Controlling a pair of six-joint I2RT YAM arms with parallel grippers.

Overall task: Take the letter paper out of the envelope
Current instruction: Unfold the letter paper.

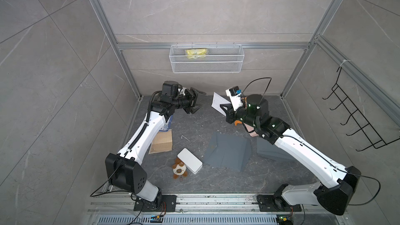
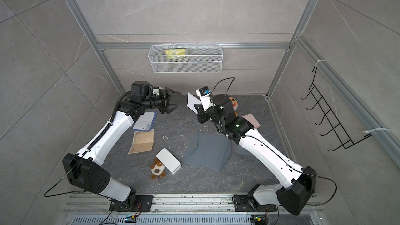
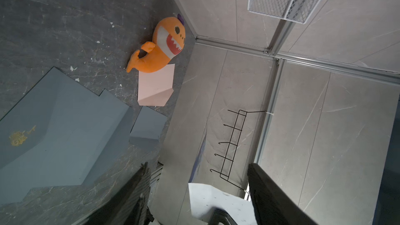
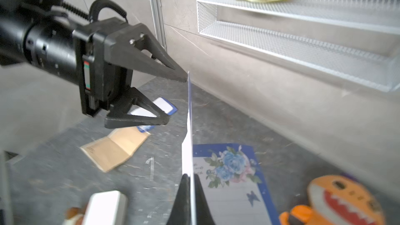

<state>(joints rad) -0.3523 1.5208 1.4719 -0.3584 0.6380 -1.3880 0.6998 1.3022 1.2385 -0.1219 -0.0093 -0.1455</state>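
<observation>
The letter paper point(image 1: 217, 101) point(image 2: 192, 100) is a white sheet with a blue floral border point(image 4: 229, 187). It hangs in the air at the back of the table, and my right gripper point(image 1: 223, 108) point(image 4: 190, 177) is shut on its lower edge. My left gripper point(image 1: 203, 99) point(image 2: 179, 100) point(image 4: 176, 100) stands open just left of the sheet, with nothing between its fingers. In the left wrist view the sheet point(image 3: 212, 198) shows beyond the open jaws. A blue and white piece that looks like the envelope point(image 2: 145, 122) lies flat under my left forearm.
Grey envelopes point(image 1: 227, 150) with open flaps lie mid-table. A brown folded paper point(image 2: 142, 141), a white box point(image 1: 190, 163) and a small plush dog point(image 1: 179, 169) sit near the front. An orange shark plush point(image 3: 160, 48) and a pink paper point(image 3: 154, 87) lie at the back right. A wire basket point(image 1: 206, 58) hangs on the back wall.
</observation>
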